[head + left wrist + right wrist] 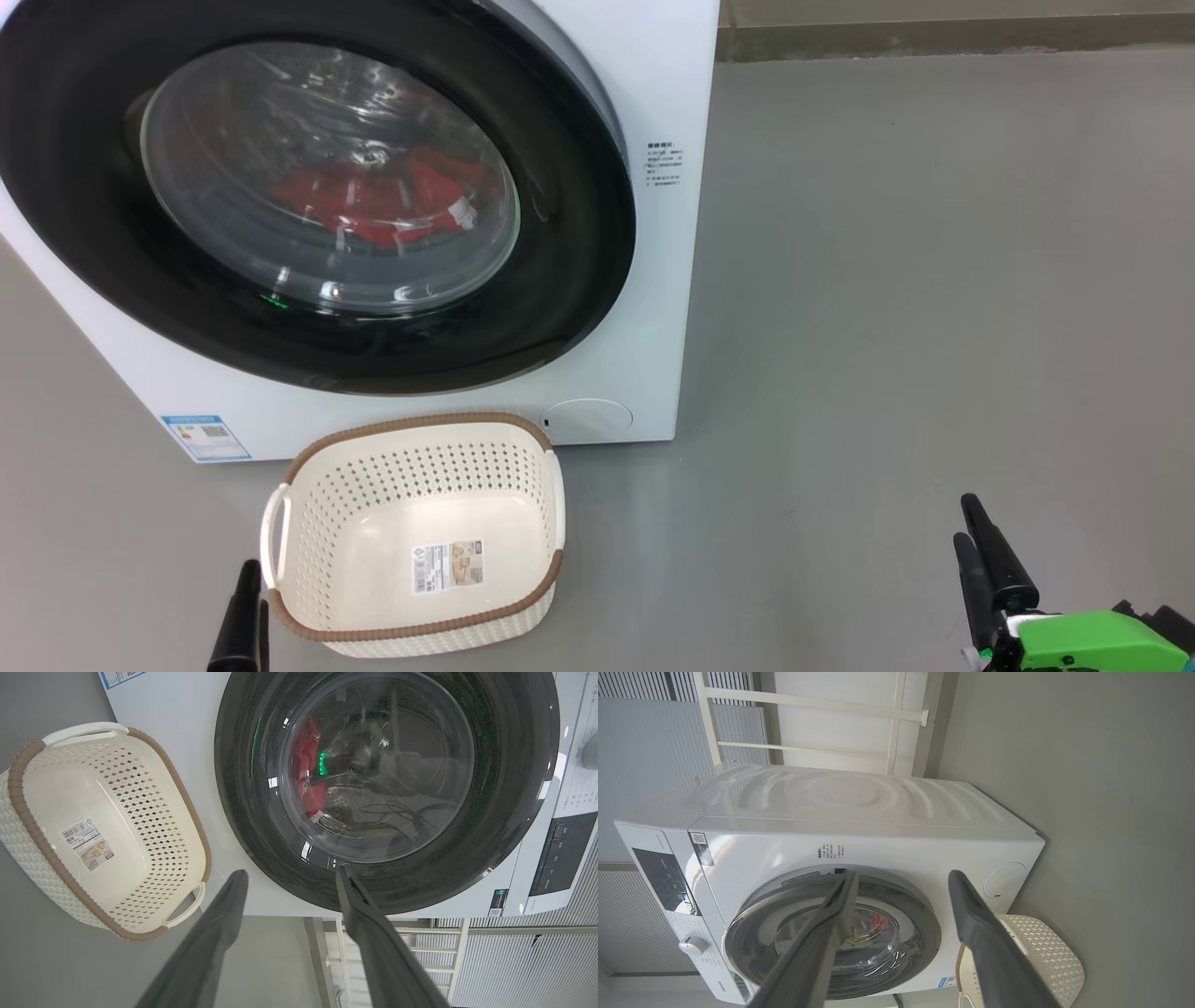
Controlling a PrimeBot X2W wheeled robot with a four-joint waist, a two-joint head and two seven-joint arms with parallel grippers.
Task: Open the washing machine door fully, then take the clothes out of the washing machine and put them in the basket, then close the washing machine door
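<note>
**Not started: door shut, load inside**

Your left claw [292, 871] and right claw [904, 873] are both spread wide and empty, low over the floor [887, 373], aimed forward. The basket [415, 420] sits empty just before the washing machine [672, 93]. The door [579, 233] looks closed flush, with the clothes [373, 201] inside, seen through it. All three steps remain.

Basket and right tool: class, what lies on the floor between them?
Bare grey floor; the head view shows nothing between the basket and the right tool.
</note>
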